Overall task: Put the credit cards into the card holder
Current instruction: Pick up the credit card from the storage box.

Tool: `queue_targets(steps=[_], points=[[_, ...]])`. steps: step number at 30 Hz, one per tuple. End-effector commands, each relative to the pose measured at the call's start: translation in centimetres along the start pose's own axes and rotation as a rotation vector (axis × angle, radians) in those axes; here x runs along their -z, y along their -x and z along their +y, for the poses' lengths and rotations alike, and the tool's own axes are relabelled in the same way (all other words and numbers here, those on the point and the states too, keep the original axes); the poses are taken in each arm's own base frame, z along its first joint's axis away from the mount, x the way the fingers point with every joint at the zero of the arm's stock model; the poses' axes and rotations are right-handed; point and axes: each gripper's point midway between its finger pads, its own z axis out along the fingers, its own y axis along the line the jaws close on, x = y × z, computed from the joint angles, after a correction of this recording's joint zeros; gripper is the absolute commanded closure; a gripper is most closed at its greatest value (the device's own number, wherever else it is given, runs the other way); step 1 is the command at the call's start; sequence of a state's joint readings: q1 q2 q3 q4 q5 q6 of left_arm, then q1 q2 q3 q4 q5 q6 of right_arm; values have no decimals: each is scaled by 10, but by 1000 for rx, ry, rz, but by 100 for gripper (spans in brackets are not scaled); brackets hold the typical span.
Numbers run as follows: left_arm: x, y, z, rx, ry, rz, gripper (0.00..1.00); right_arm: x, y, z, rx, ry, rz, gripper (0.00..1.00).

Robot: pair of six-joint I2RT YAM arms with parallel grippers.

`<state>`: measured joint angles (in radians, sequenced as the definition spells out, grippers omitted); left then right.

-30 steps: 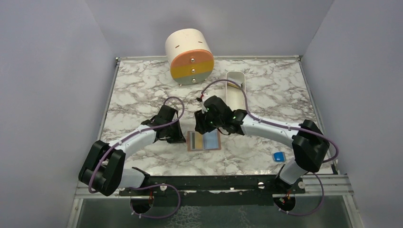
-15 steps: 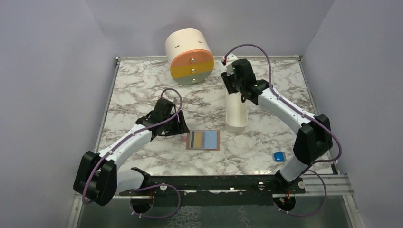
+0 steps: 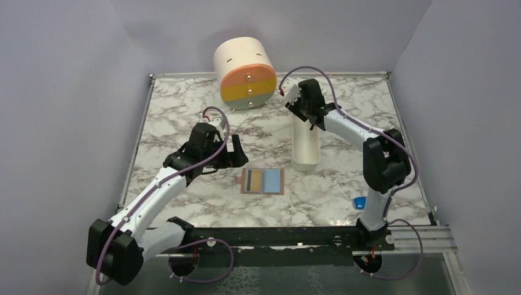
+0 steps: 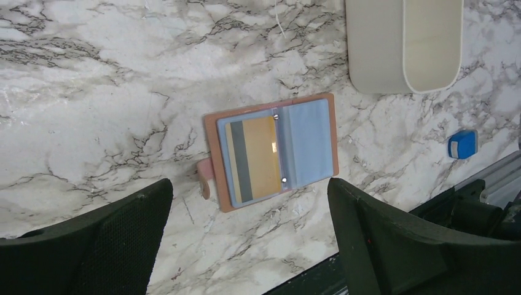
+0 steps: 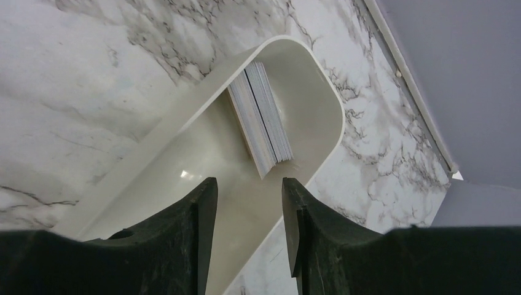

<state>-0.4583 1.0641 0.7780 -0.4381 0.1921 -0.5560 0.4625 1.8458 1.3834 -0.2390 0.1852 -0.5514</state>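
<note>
The card holder (image 3: 274,181) lies open and flat on the marble, tan outside and light blue inside (image 4: 307,142). A tan card with a grey stripe (image 4: 253,161) sits in its left pocket. My left gripper (image 3: 234,153) hovers left of the holder, wide open (image 4: 249,185), with nothing between its fingers. More credit cards (image 5: 262,120) stand on edge as a stack at the far end of the white tray (image 3: 305,146). Just above that stack my right gripper (image 3: 299,103) is part open (image 5: 249,184) and holds nothing.
A cream drum with orange, yellow and grey bands (image 3: 244,72) stands at the back. A small blue block (image 3: 360,201) lies near the right arm's base, also in the left wrist view (image 4: 462,144). The tray's near end (image 4: 402,46) is beyond the holder.
My left gripper has opened wide and drawn back up from the holder's left edge. My right arm has swung from over the holder to the tray's far end.
</note>
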Motion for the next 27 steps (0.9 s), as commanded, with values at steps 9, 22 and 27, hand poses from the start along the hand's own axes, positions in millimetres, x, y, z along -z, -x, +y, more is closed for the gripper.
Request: queue_targets(steps=[9, 22, 27], points=[[29, 14, 11, -66, 43, -162, 1, -49, -8, -13, 125, -27, 21, 57], [28, 10, 18, -61, 76, -148, 1, -72, -17, -24, 170, -124, 49, 61], [26, 9, 18, -60, 76, -138, 1, -76, -24, -19, 171, -114, 60, 57]])
